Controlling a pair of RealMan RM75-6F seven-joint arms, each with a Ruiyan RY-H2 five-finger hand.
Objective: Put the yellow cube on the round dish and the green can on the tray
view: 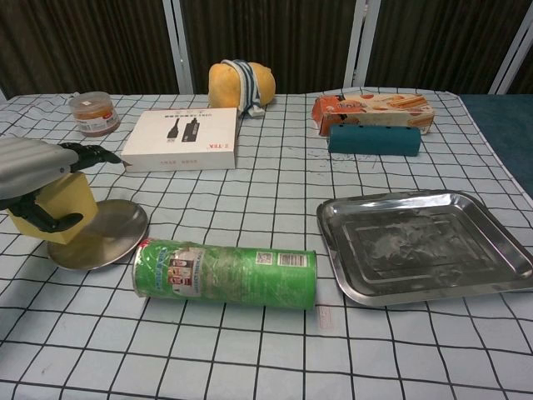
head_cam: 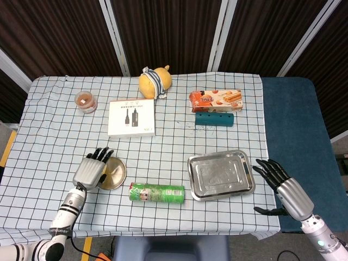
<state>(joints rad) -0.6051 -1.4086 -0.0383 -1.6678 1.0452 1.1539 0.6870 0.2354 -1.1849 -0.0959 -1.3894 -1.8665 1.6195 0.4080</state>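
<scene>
My left hand (view: 37, 171) grips the yellow cube (view: 60, 204) from the side, at the left rim of the round steel dish (view: 112, 233). In the head view the left hand (head_cam: 91, 169) covers the cube and overlaps the left edge of the dish (head_cam: 115, 174). Whether the cube touches the dish cannot be told. The green can (head_cam: 157, 192) lies on its side at the table's front, between dish and tray; it is also in the chest view (view: 225, 273). The steel tray (head_cam: 221, 175) holds nothing. My right hand (head_cam: 285, 187) hangs open, past the table's right edge, beside the tray.
A white box (head_cam: 131, 117) lies behind the dish. A small jar (head_cam: 86, 101) stands at the back left and an orange plush (head_cam: 154, 81) at the back middle. A snack box (head_cam: 215, 99) and a teal box (head_cam: 214, 119) sit behind the tray.
</scene>
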